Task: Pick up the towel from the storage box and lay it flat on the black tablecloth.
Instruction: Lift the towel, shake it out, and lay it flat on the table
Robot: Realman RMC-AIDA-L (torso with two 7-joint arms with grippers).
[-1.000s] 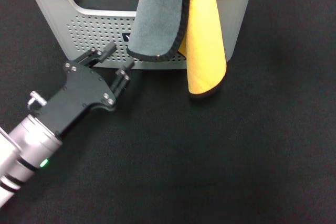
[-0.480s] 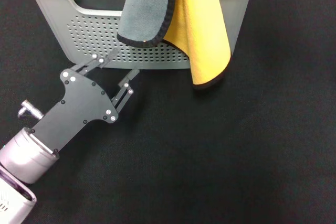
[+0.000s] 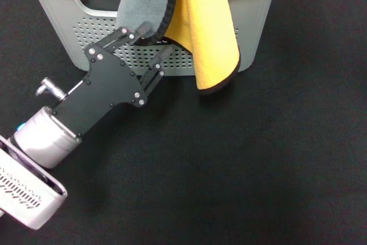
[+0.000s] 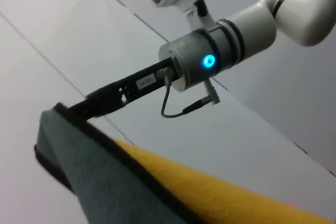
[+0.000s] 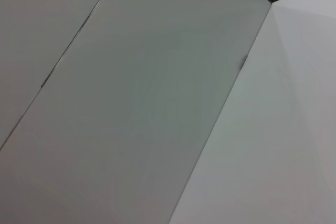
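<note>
I have the left claw point(image 3: 146, 41) up against the front wall of the storage box point(image 3: 252, 21), its fingers spread around the grey fold of the towel point(image 3: 206, 32), not closed on it that I can see. The towel hangs from the right claw, in front of the box's rim, yellow side draping down to the black tablecloth point(image 3: 258, 159). In the left wrist view the right claw point(image 4: 63, 109) grips the towel's top edge.
</note>
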